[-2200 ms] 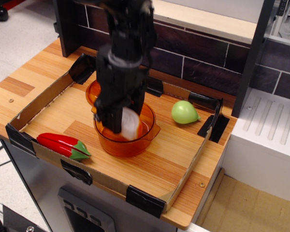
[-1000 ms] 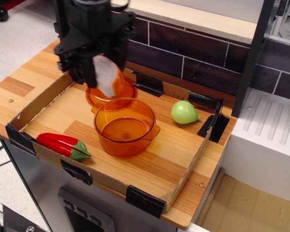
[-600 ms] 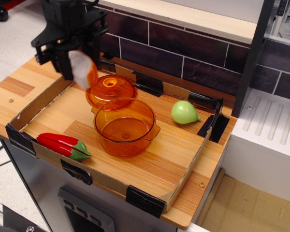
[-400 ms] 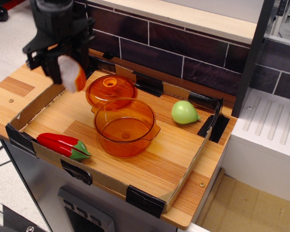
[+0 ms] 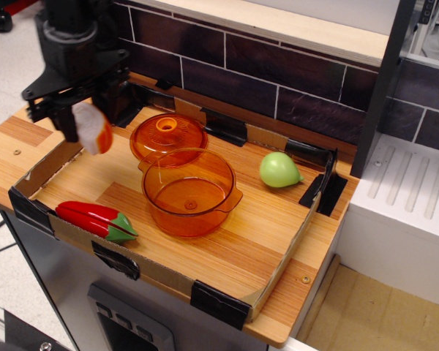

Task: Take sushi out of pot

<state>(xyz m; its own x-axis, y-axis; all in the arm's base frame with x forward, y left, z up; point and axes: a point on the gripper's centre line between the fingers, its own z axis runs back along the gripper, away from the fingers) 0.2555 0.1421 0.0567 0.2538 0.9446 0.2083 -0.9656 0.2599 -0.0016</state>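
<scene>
The gripper (image 5: 84,126) is shut on the sushi (image 5: 91,128), a small white piece with an orange layer. It holds the sushi in the air above the tray's far left wall. The orange translucent pot (image 5: 189,191) stands empty in the middle of the tray, to the right of and below the gripper. The gripper is well clear of the pot.
An orange domed lid (image 5: 167,135) with a knob lies just behind the pot. A red pepper (image 5: 95,219) lies at the tray's front left. A pale green fruit (image 5: 279,170) sits at the right. The cardboard tray wall (image 5: 58,157) rings them on the wooden counter.
The gripper lifted the sushi out of the pot and carried it up and to the left, past the lid to the tray's left edge. The pot is now empty.
</scene>
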